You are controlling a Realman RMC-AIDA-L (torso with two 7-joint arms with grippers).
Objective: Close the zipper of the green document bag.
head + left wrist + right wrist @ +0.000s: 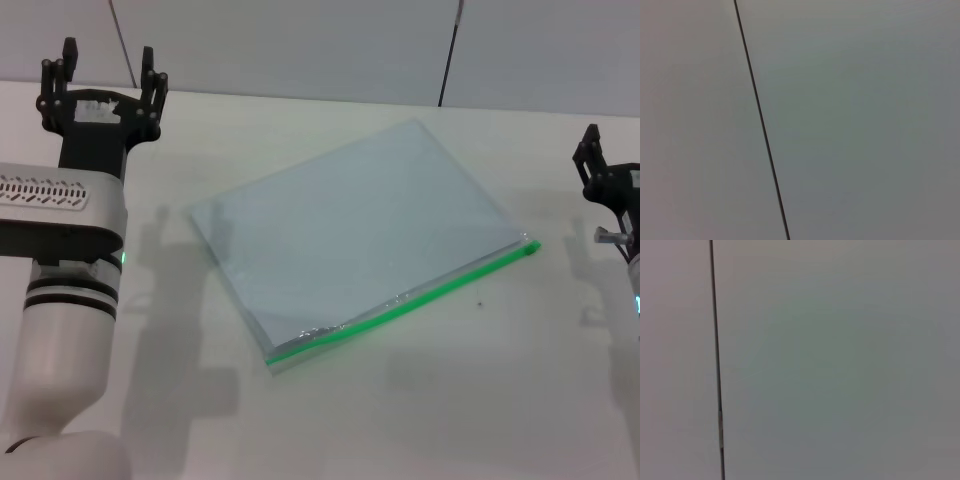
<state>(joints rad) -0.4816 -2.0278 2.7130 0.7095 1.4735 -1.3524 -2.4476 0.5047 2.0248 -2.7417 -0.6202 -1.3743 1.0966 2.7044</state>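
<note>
The green document bag (355, 235) lies flat and slanted in the middle of the white table (430, 420). It is a translucent pale blue-grey pouch. Its zipper (400, 306) is a bright green strip along the long edge nearest me, running from the near left corner to the right corner. My left gripper (105, 72) is raised at the far left, open and empty, well apart from the bag. My right gripper (600, 165) sits at the right border, partly cut off, to the right of the zipper's end. Neither wrist view shows the bag.
A grey panelled wall (300, 45) with a dark seam (448, 55) stands behind the table. Both wrist views show only wall panel (855, 120) and a dark seam (716, 360). A small dark speck (480, 305) lies on the table near the zipper.
</note>
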